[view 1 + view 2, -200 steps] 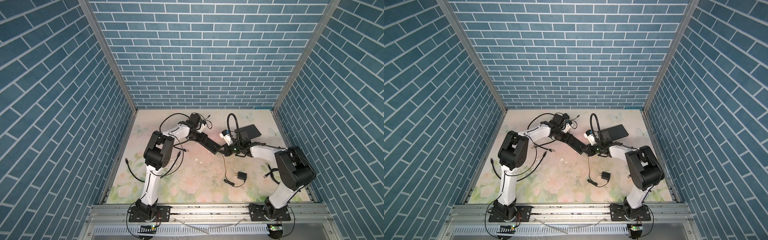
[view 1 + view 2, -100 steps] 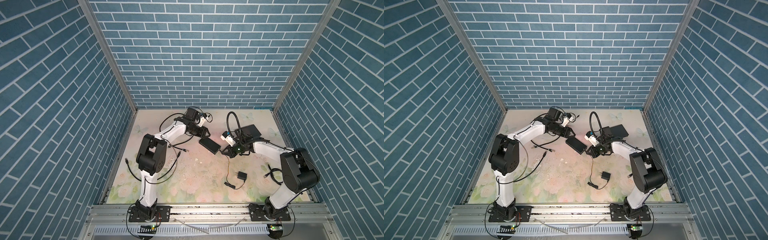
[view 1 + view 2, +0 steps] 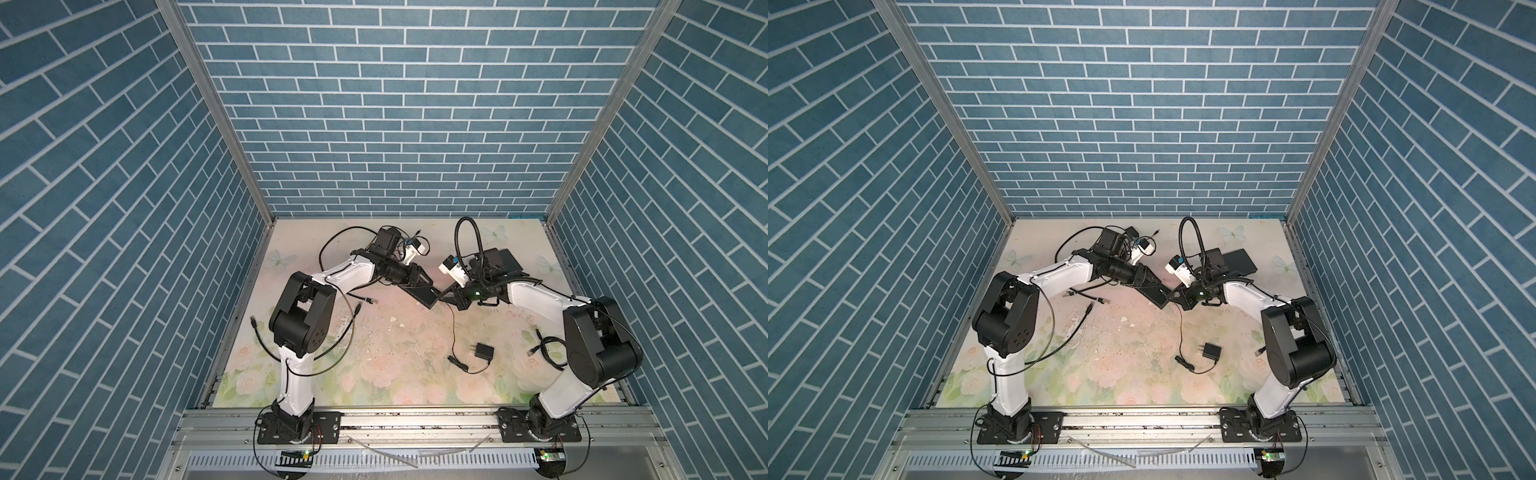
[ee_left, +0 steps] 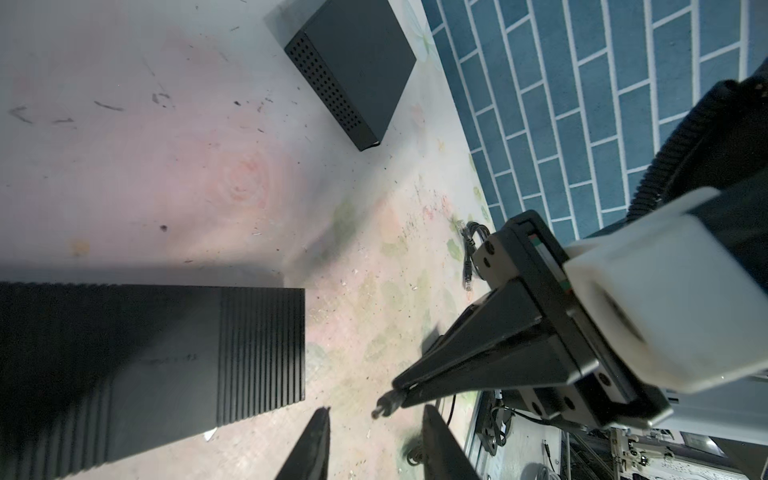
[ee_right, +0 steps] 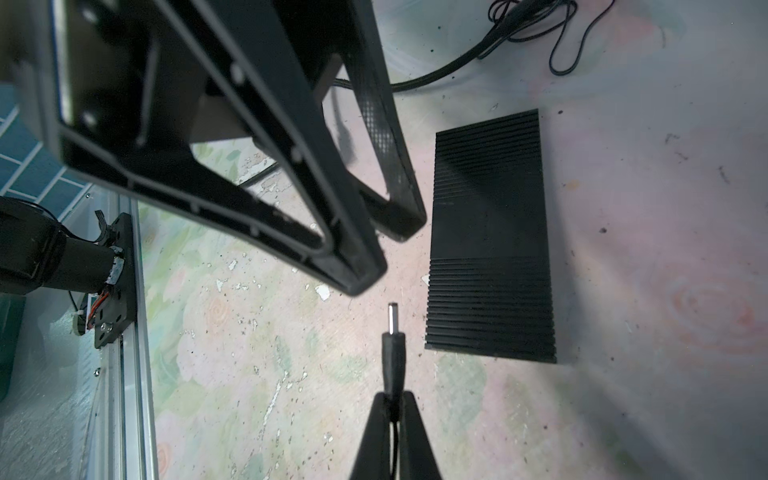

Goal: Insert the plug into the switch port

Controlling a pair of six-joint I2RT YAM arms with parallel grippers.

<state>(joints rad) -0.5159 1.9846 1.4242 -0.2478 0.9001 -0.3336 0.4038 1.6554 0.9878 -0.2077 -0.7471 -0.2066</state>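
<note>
Holding the plug [image 5: 392,332] pinched in the closed right jaws just beside the switch [image 5: 490,249], I judged it not yet in any port, while the left jaws stood part-open, empty, beside that switch.

Bright, even overhead light in both top views; sharp throughout, only soft shadows on tabletop [image 3: 395,332]. Wrist views dimmer, bent toward edges; pale washed glare on far tabletop, dark shadow band beside ribbed box [image 4: 166,353]. Left end effector [image 5: 384,253] close, blurred in right wrist view.
</note>
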